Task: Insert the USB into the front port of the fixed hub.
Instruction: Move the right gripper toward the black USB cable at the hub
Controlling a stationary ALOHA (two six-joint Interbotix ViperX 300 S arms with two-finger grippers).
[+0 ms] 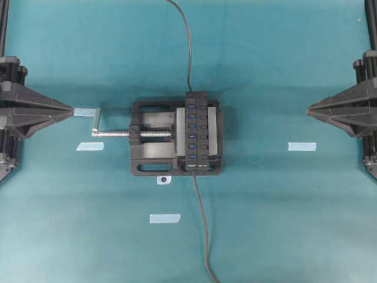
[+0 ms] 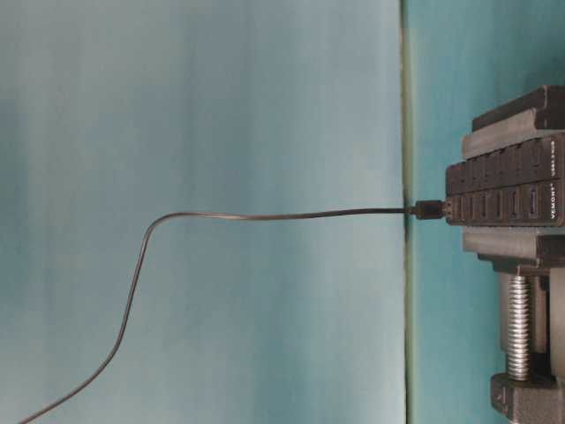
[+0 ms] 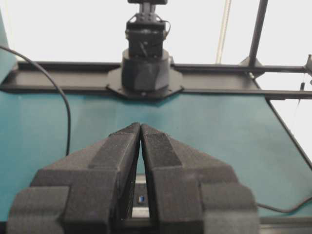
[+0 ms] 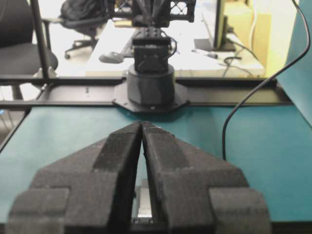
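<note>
Both sets of fingers were pressed together, holding nothing: left gripper point(image 1: 73, 111) and right gripper point(image 1: 307, 109) sat at the frame's edges, well apart from the hub point(image 1: 197, 130) clamped in the vise point(image 1: 147, 159). The USB point(image 1: 200, 224) cable ran from the top edge to the hub's top end. I'd say grab close behind the plug, line it up square, then push slowly.
</note>
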